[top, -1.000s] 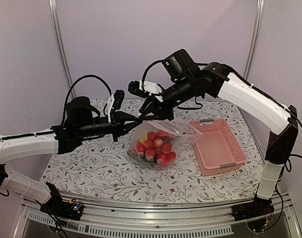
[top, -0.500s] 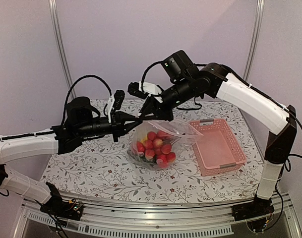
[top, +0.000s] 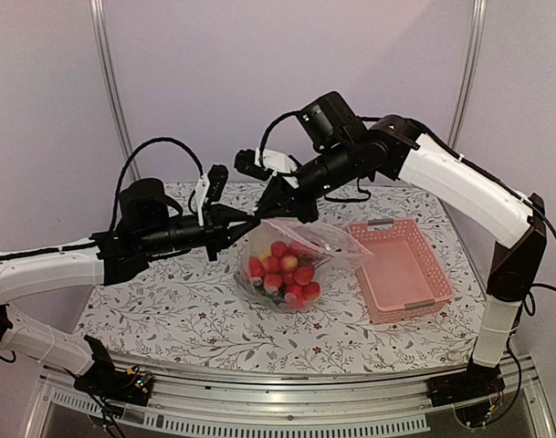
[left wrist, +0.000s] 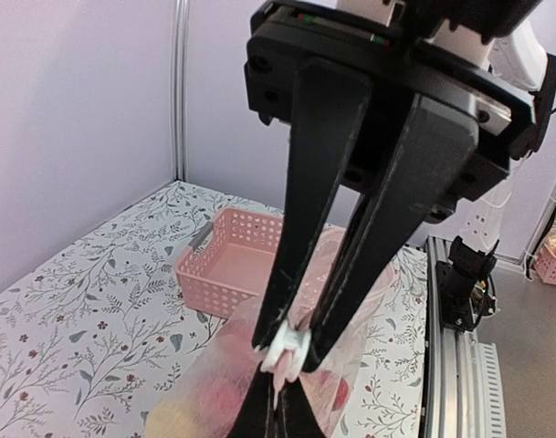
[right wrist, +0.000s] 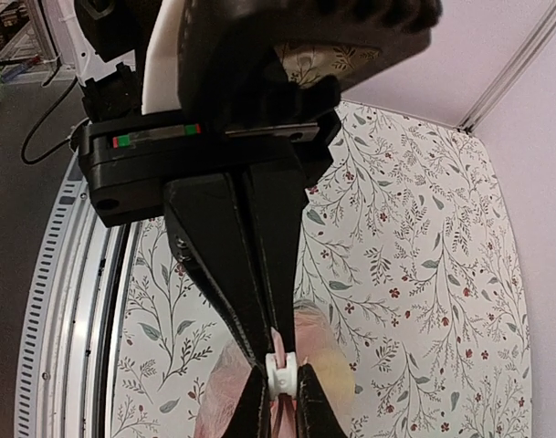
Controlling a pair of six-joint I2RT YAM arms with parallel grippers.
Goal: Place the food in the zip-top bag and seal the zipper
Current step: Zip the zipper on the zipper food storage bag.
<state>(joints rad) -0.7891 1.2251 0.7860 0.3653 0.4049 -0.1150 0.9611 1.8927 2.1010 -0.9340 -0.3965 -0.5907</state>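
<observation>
Zip-top bag [top: 325,239]: is held up by its mouth over the middle of the table [top: 168,301], just left of the pink basket [top: 439,276]; whether its bottom rests on the table cannot be told
Food [top: 282,269]: red pieces, with a little yellow, are heaped inside the bag
Zipper [top: 292,222]: the left end of the mouth edge is pinched where the two grippers meet
Left gripper [top: 253,219]: its fingers [right wrist: 214,265] are drawn nearly together and clamped on the bag's edge, at a small white piece [right wrist: 279,372]
Right gripper [top: 271,208]: its fingers [left wrist: 319,210] taper down to the same white piece, tips almost touching, and the plastic is gripped there; the tips of the two grippers are set against each other
Change from a second ago: the bag's mouth and both grippers are seen slightly higher, and the heap of food has been lifted a little with them; the basket has not been moved
</observation>
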